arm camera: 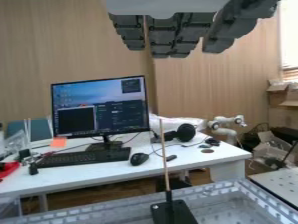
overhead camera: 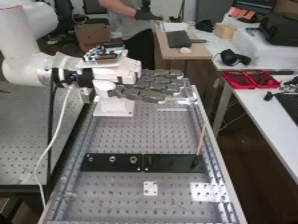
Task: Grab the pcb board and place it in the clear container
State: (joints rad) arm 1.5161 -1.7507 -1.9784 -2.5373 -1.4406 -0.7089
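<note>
Our dark grey robotic hand (overhead camera: pixel 151 86) is open, holding nothing. The small white square plate with dark holes (overhead camera: pixel 150 188), probably the pcb board, lies on the grey perforated metal table (overhead camera: pixel 120 135). Being light and stiff, we should pinch its opposite edges.

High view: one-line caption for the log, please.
The hand, fingers extended, over the far end of the perforated bench, with black plates and a thin stick nearer the camera.

Clear container (overhead camera: pixel 174 106), partly hidden, at far end of perforated bench (overhead camera: pixel 126 135).
</note>
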